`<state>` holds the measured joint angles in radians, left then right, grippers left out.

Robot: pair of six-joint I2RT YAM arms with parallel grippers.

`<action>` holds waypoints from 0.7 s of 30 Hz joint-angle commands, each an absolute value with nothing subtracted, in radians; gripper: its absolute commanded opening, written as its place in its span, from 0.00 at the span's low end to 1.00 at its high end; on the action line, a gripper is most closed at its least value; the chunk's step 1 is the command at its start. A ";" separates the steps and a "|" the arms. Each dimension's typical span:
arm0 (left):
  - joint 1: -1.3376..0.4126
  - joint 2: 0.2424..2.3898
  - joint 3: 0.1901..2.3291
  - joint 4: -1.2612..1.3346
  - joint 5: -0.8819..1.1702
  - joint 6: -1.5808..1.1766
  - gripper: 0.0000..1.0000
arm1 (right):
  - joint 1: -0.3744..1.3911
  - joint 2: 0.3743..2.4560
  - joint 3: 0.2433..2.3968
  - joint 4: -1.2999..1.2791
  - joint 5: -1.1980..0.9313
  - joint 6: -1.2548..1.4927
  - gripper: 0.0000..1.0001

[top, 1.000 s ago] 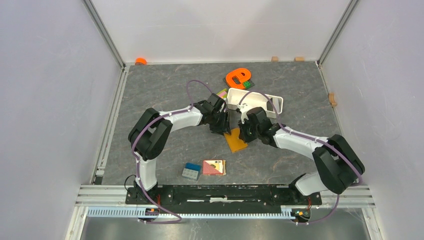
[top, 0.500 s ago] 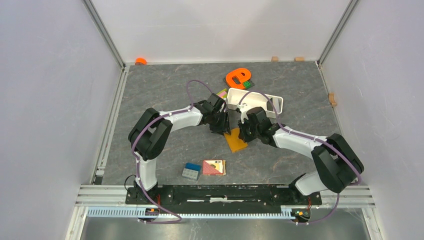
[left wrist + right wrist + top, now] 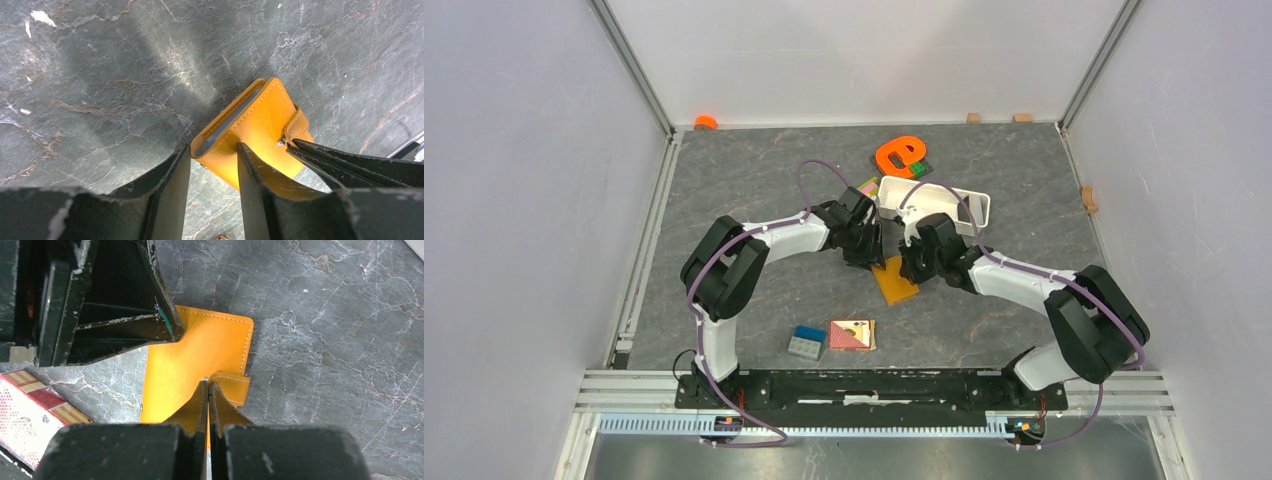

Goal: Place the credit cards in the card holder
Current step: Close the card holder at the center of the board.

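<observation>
Table (image 3: 754, 170), top view: dark grey with pale veins, closed in by white walls.
Card holder (image 3: 894, 280), top view: tan-orange, folded, flat on the table near the middle, between the two wrists.
Left arm (image 3: 784, 238), top view: reaches in from the left, its wrist over the holder's far left corner.
Right arm (image 3: 1014, 280), top view: reaches in from the right, its wrist at the holder's far right side.
Other things, top view: white tray (image 3: 959, 205) just beyond the wrists; orange curved piece (image 3: 898, 155) farther back; blue-and-grey block (image 3: 806, 342) and red-and-tan tile (image 3: 852, 334) side by side nearer the bases.
Card holder, left wrist view: one corner lies between the left jaws, with a grey-blue layer showing along its open edge.
Left jaws, left wrist view: apart; one side over the holder, the other just off its edge above bare table.
Right jaws, left wrist view: they come in from the right, tips at the small snap.
Right jaws, right wrist view: pressed together, tips at the holder's clasp tab (image 3: 231, 388); whether the tab is pinched cannot be told.
Tile, right wrist view: at lower left, near the holder.
</observation>
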<state>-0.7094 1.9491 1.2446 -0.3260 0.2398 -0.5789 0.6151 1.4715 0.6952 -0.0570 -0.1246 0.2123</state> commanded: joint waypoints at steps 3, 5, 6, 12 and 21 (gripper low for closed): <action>-0.719 2.006 1.236 -0.373 0.194 -0.559 0.46 | 0.636 1.514 0.719 -0.045 -0.159 0.190 0.00; -0.719 2.005 1.236 -0.373 0.193 -0.560 0.46 | 0.639 1.523 0.721 -0.050 -0.156 0.188 0.00; -0.719 2.005 1.236 -0.373 0.193 -0.560 0.46 | 0.641 1.527 0.722 -0.052 -0.155 0.188 0.00; -0.719 2.006 1.236 -0.373 0.195 -0.561 0.46 | 0.654 1.547 0.728 -0.082 -0.131 0.191 0.00; -0.719 2.004 1.236 -0.373 0.192 -0.562 0.46 | 0.675 1.534 0.676 -0.122 -0.069 0.229 0.00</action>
